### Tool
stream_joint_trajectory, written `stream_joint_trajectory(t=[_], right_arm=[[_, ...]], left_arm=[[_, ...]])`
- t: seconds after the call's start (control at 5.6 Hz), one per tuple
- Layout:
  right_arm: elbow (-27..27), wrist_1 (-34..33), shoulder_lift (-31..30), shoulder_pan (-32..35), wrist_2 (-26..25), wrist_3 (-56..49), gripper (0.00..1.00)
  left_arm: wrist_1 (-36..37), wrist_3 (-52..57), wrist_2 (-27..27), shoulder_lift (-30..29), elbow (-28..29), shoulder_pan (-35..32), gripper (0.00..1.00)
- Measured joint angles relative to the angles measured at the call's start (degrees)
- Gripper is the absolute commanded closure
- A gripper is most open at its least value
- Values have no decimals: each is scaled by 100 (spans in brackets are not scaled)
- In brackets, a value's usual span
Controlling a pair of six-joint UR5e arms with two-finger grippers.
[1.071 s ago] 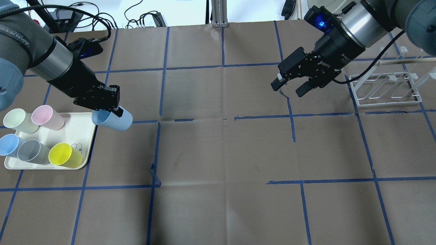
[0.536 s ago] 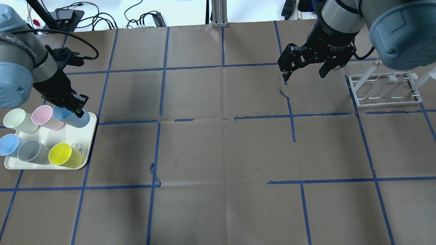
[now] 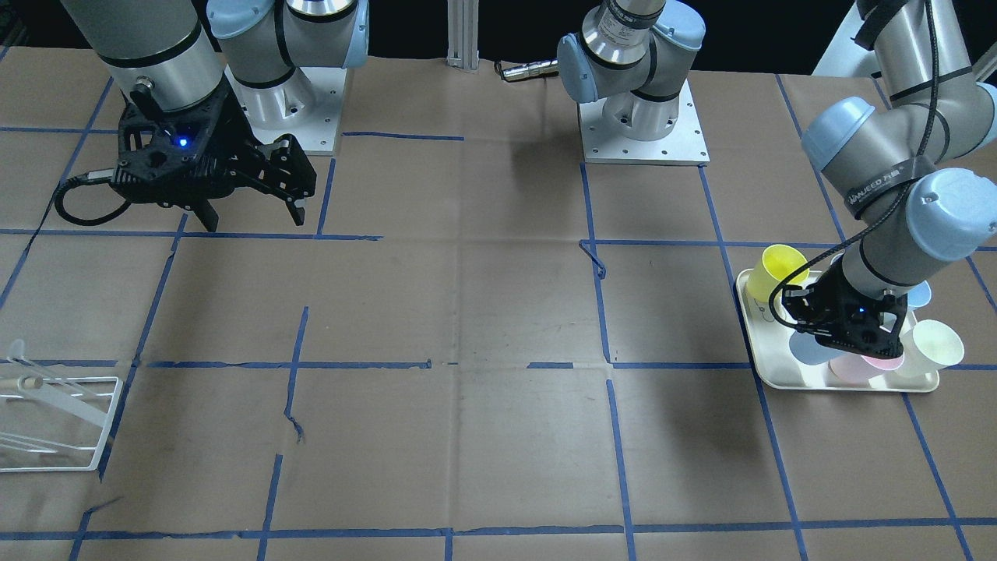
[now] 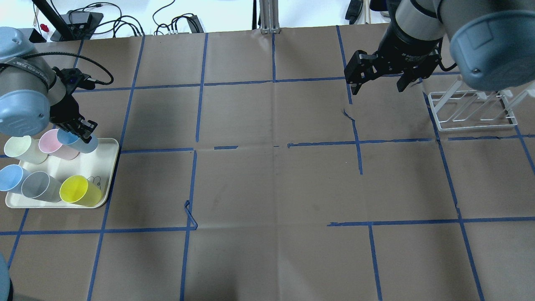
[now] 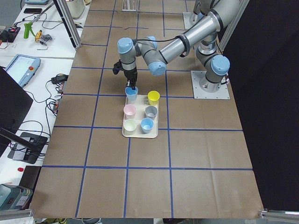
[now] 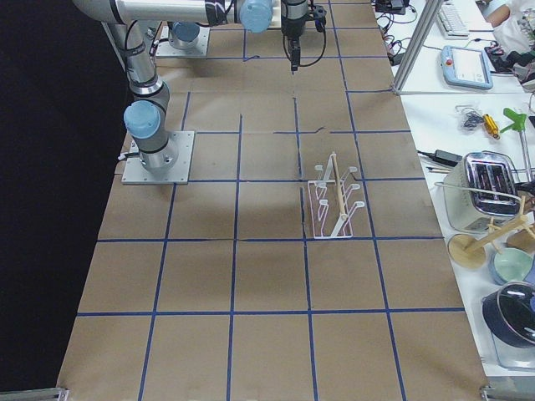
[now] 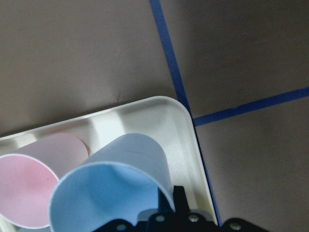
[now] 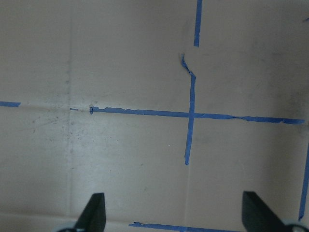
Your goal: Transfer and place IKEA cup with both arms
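The pale blue IKEA cup (image 4: pixel 80 143) hangs tilted just above the tray's (image 4: pixel 112 167) far right corner, right beside the pink cup (image 4: pixel 53 143). My left gripper (image 4: pixel 85 133) is shut on its rim, one finger inside and one outside. In the left wrist view the cup (image 7: pixel 120 179) fills the lower middle, over the tray corner (image 7: pixel 190 145). From the front, the cup (image 3: pixel 807 348) shows under the gripper body. My right gripper (image 4: pixel 378 85) is open and empty above the paper, far right; its fingertips (image 8: pixel 95 212) are wide apart.
The tray also holds a cream cup (image 4: pixel 21 147), a sky-blue cup (image 4: pixel 10 177), a grey cup (image 4: pixel 37 186) and a yellow cup (image 4: pixel 77 190). A white wire rack (image 4: pixel 472 110) stands at the far right. Brown paper with blue tape lines covers the table.
My left arm has carried the pale blue cup left and down to just above the tray, beside the pink cup. My right arm has pulled back toward the rack and turned, still open.
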Motion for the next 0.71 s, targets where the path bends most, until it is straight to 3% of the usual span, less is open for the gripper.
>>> stream_joint_trajectory(t=[0.36, 0.54, 0.71], right_arm=[[-38, -62, -14, 22, -412, 103, 0], [-41, -66, -16, 26, -435, 130, 0], [-42, -52, -14, 24, -320, 181, 0]], left_arm=[[73, 7, 5, -238, -125, 17, 97], [43, 15, 33, -284, -146, 20, 3], [20, 18, 49, -300, -148, 20, 2]])
